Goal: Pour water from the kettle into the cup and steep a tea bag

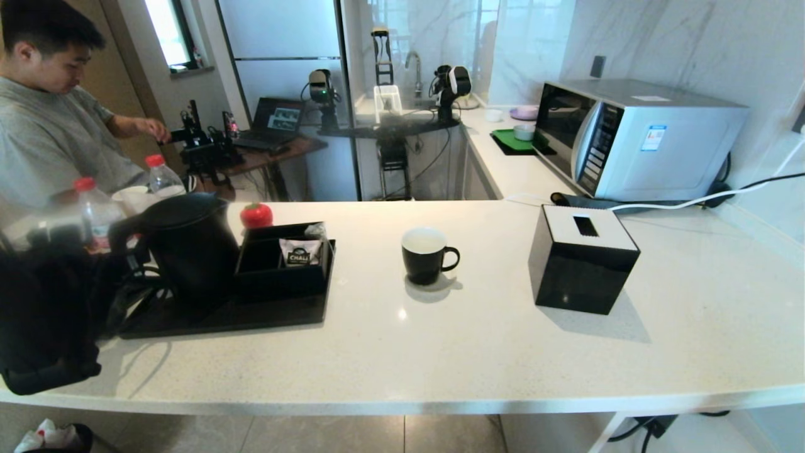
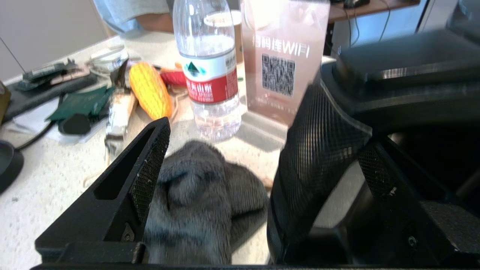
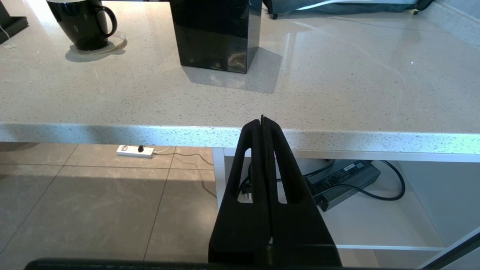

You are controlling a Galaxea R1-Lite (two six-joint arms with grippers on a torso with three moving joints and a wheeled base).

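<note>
The tall matte black kettle [image 1: 192, 248] stands on a black tray [image 1: 251, 318] at the counter's left. My left gripper [image 2: 266, 135] is open, with the kettle's textured loop handle [image 2: 318, 161] between its fingers, closer to one finger [image 2: 375, 176] than to the other. The glossy black cup [image 1: 424, 255] with a white inside sits alone mid-counter, its handle pointing right; it also shows in the right wrist view [image 3: 82, 22]. My right gripper [image 3: 261, 120] is shut on nothing, parked higher than the counter's front edge. I can make out the tea bag.
A black box holding a CHALI sachet [image 1: 300, 251] sits on the tray beside the kettle. A black tissue box [image 1: 582, 258] stands right of the cup, a microwave [image 1: 635, 138] behind it. Water bottles [image 2: 208, 67], a pink sign [image 2: 281, 56] and a grey cloth [image 2: 195, 202] crowd the far left.
</note>
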